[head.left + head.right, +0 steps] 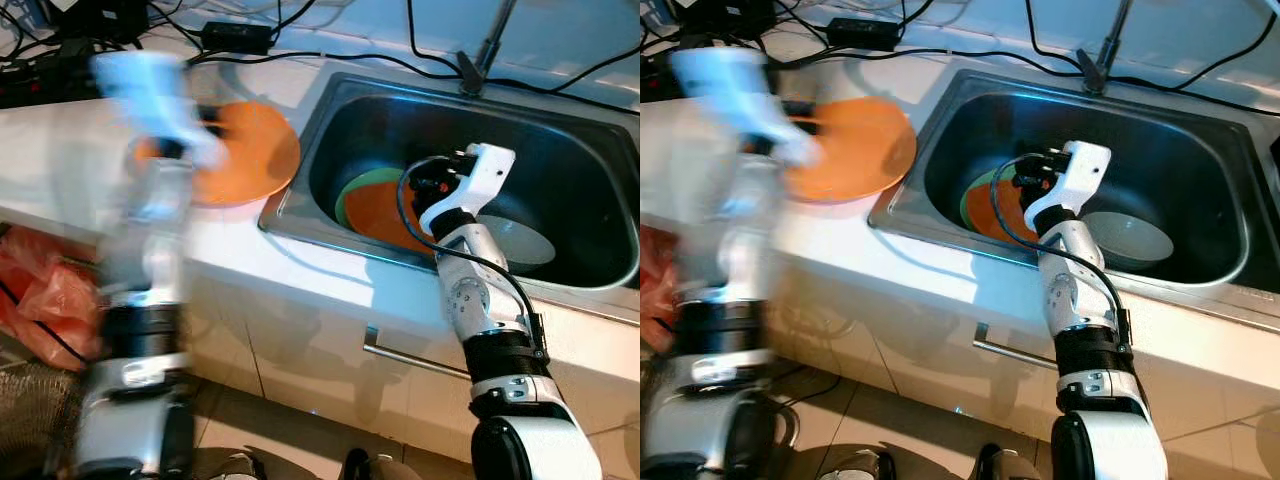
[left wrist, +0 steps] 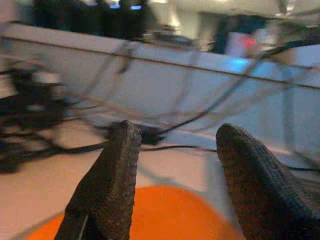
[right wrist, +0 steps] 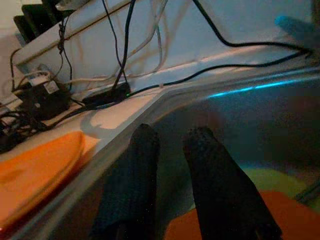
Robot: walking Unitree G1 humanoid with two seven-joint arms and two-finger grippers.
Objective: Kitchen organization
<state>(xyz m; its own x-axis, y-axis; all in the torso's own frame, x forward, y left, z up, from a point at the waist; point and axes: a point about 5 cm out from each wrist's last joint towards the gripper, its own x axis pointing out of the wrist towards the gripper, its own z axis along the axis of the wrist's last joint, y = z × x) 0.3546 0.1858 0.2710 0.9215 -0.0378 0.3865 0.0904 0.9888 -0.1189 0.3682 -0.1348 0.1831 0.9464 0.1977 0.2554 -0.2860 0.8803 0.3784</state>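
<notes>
Plate [image 1: 250,150] on counter [image 1: 60,170], left of sink [image 1: 330,110].
</notes>
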